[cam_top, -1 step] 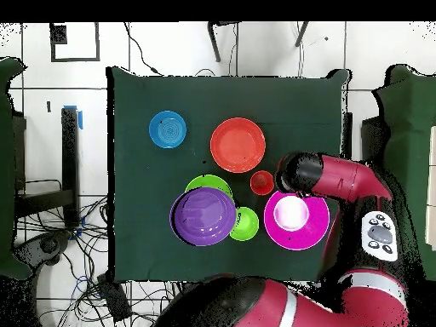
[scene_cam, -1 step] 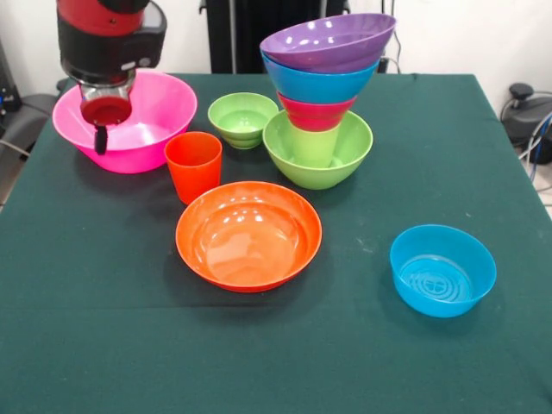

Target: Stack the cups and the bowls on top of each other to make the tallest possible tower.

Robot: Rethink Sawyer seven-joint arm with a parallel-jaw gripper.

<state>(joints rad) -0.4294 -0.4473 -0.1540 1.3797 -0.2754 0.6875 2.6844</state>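
tabletop (scene_cam, -1 step: 103, 328): dark green cloth, carries all pieces
tower (scene_cam, -1 step: 321, 95): far centre-right in front view; medium green bowl (scene_cam, -1 step: 345, 159) as base, lime cup (scene_cam, -1 step: 312, 145) standing in it, then red bowl (scene_cam, -1 step: 315, 112), blue bowl (scene_cam, -1 step: 321, 84), purple bowl (scene_cam, -1 step: 329, 39) on top; the upper bowls lean to one side
tower from overhead: purple bowl (cam_top, -1 step: 203, 216) covers most of the stack, green base (cam_top, -1 step: 204, 181) peeks out at its edge
small green bowl (scene_cam, -1 step: 242, 118): upright, just left of the tower base, apart from it
orange cup (scene_cam, -1 step: 193, 166): upright, open end up, between pink bowl and orange bowl, near both
orange bowl (scene_cam, -1 step: 248, 235): wide and shallow, centre of tabletop, nearer than the tower
pink bowl (scene_cam, -1 step: 151, 129): large, far left, upright
small blue bowl (scene_cam, -1 step: 442, 269): alone, near right, well apart from the rest
gripper (scene_cam, -1 step: 103, 129): hangs over the pink bowl at far left, arm head red and black; can't tell if fingers are spread or closed, nothing seen held
arm from overhead (cam_top, -1 step: 336, 177): reaches over the pink bowl (cam_top, -1 step: 317, 228) edge, next to the orange cup (cam_top, -1 step: 261, 182)
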